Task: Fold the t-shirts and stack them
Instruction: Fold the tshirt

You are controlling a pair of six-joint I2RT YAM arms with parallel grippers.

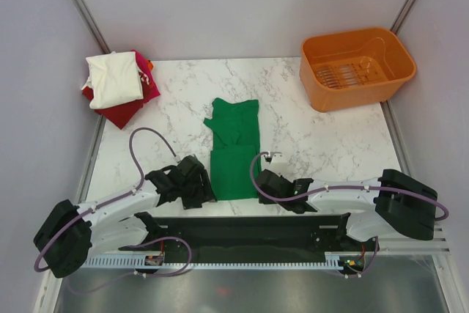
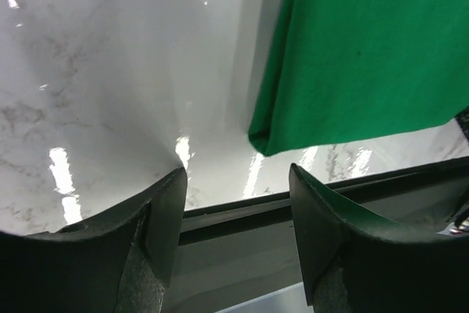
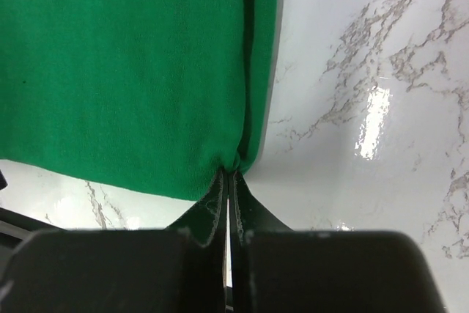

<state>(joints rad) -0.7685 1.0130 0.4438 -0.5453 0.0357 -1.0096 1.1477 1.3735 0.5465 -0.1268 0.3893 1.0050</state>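
Pinches the near right corner of the green t-shirt (image 1: pixel 234 148) in the right hand (image 3: pixel 229 175), both fingers pressed flat together with a small pucker of cloth caught at their tips. Holds the left hand (image 2: pixel 236 181) open just left of the green t-shirt's near left corner, fingers (image 2: pixel 157 210) spread apart with only bare counter (image 1: pixel 330 144) showing in the gap. Grips nothing on that side. Has that corner lying just beyond the tip of the finger nearer the shirt; cannot tell whether cloth and finger touch.

Has the green t-shirt lying flat on the counter, folded into a narrow strip that runs away from the arms. Shows it smooth at the near end and rumpled at the far end, with a sleeve turned in on the left. Shows a doubled edge along its right side in the right wrist view.

Has a folded cream-white t-shirt (image 1: pixel 113 78) well apart from the green t-shirt, beyond it and to the left, resting on top of a red t-shirt (image 1: pixel 121 113). Has the orange basket (image 1: pixel 344 94) well apart as well, beyond the green t-shirt and to the right, standing open side up.
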